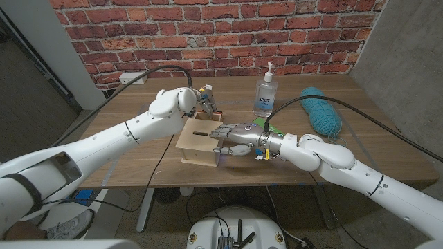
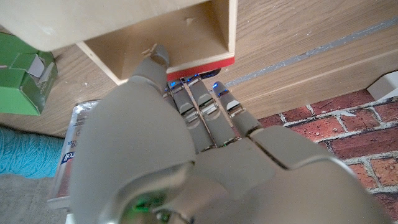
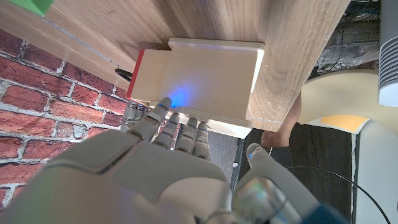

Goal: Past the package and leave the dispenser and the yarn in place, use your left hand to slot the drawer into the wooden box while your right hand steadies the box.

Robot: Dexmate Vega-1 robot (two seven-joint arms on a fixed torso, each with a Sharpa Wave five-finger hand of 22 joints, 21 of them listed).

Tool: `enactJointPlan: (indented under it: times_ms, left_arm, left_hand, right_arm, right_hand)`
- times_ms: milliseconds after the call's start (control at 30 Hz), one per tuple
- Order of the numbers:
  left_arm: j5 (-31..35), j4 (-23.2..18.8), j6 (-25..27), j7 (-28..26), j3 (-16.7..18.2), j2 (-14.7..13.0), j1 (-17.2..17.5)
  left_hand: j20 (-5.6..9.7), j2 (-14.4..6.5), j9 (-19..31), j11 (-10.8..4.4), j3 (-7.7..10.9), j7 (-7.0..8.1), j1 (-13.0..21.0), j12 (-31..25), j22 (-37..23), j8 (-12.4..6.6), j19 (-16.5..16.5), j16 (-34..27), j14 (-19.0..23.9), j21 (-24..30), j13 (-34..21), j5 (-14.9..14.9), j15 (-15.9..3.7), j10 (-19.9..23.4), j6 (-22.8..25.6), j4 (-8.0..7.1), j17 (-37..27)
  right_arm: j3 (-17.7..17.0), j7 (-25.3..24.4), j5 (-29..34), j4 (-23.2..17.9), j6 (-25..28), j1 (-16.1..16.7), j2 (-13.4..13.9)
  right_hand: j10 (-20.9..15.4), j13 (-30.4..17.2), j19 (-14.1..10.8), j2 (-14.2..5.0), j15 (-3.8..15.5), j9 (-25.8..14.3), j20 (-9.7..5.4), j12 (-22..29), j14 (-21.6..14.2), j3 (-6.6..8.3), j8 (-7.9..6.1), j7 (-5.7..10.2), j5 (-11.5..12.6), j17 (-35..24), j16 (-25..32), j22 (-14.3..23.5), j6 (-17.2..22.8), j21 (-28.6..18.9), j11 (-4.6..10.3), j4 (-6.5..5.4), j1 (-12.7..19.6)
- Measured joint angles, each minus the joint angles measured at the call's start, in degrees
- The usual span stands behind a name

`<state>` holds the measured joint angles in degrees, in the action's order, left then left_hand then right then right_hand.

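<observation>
Wooden table (image 1: 387,149), pale plank grain. Wooden box (image 1: 201,140) near the front edge, boxy plywood body, long axis running front to back. Red-edged drawer (image 2: 200,65) sits in its far opening, partly out. Left hand (image 1: 205,99) fingers press the drawer end; right hand (image 1: 235,138) lies on the box's side, fingers together. Teal yarn (image 1: 320,111), clear dispenser (image 1: 265,92), label unreadable, green package (image 2: 25,71).

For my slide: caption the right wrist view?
Right hand steadies the pale wooden box; red-edged drawer protrudes.
</observation>
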<state>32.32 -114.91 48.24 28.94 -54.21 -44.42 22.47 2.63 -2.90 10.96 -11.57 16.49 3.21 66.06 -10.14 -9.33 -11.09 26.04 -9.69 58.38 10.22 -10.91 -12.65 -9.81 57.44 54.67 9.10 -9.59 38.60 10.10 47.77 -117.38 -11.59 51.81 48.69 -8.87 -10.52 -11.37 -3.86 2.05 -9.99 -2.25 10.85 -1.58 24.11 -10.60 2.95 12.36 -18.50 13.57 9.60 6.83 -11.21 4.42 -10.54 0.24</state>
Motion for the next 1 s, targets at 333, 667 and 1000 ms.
enactJointPlan:
  times_ms: [333,667,1000]
  left_arm:
    - [-0.11,-0.15,-0.7,2.25,-0.65,-0.34,-1.07]
    - [-0.13,0.34,-1.53,4.22,-1.23,-0.41,-2.08]
    - [0.16,0.21,-2.25,5.49,-1.4,-0.78,-2.47]
  left_hand:
    - [0.15,3.55,-0.31,-0.12,-0.38,-0.06,-4.44,0.0,0.0,0.5,-0.15,0.22,-5.21,0.0,0.27,-0.22,2.36,-4.21,-3.58,-0.41,0.25]
    - [0.15,6.98,-0.14,0.1,-1.42,-0.14,-7.87,0.28,0.0,0.72,-0.15,0.22,-10.28,0.0,0.47,0.23,3.66,-9.9,-8.65,-0.55,0.53]
    - [-0.09,8.85,-0.14,0.82,-2.56,-0.56,-9.73,0.45,-0.01,0.71,-0.99,0.22,-13.99,0.0,0.54,0.79,5.0,-13.66,-11.84,-0.6,0.36]
  right_arm:
    - [0.01,-0.15,-0.37,0.24,-0.12,-0.04,-0.04]
    - [0.0,-0.3,-0.84,0.33,-0.12,0.06,-0.07]
    - [-0.02,-0.52,-1.12,0.42,-0.11,0.23,-0.09]
  right_hand:
    - [-0.12,0.0,0.0,0.0,0.0,-0.03,0.0,-0.03,0.0,0.0,0.0,-0.3,0.0,0.01,0.0,-0.06,0.3,0.0,-0.13,0.0,0.0]
    - [-0.32,-0.02,0.0,0.0,0.0,-0.03,0.0,0.12,0.0,0.0,0.0,-0.31,0.0,0.01,0.0,-0.05,0.31,0.0,-0.34,0.0,0.0]
    - [-0.31,-0.03,0.0,0.0,0.0,-0.03,0.0,0.12,0.01,0.0,0.0,-0.31,0.0,-0.07,-0.01,-0.06,0.31,0.0,-0.34,0.0,0.0]
